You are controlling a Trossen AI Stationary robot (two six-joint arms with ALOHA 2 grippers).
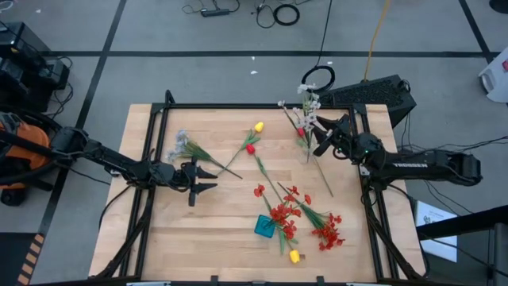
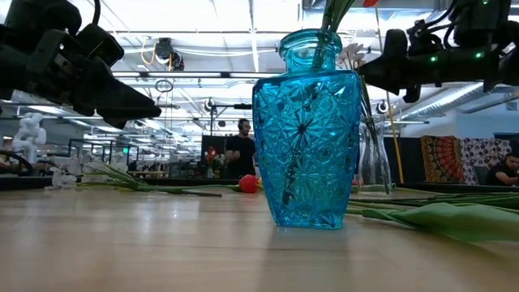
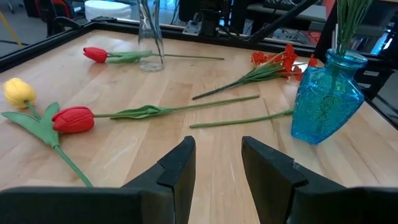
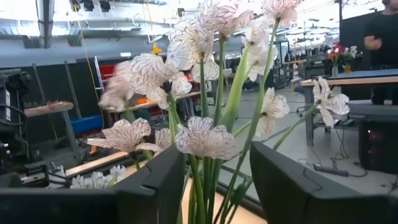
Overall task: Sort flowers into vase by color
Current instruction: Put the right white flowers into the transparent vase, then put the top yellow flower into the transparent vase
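Note:
A clear glass vase (image 3: pixel 151 34) at the table's far right holds a sprig of whitish blossoms (image 1: pixel 306 107). My right gripper (image 1: pixel 319 137) is open beside it, raised. The whitish sprig's stems (image 4: pixel 211 180) stand between its fingers (image 4: pixel 161 180) without touching them. A blue glass vase (image 1: pixel 264 226) near the front edge holds red blossom sprays (image 1: pixel 282 213). On the wood lie a red tulip (image 3: pixel 73 118), a yellow tulip (image 3: pixel 18 92), another red tulip (image 3: pixel 95 54), a red spray (image 1: pixel 327 232), a whitish sprig (image 1: pixel 182 147) and a yellow bud (image 1: pixel 294 256). My left gripper (image 1: pixel 205 179) is open at the left, holding nothing.
A black rail frame (image 1: pixel 238 106) borders the wooden table. A dark box (image 1: pixel 381 91) sits behind the far right corner. In the low view the blue vase (image 2: pixel 306 130) fills the middle. People stand in the room beyond the table.

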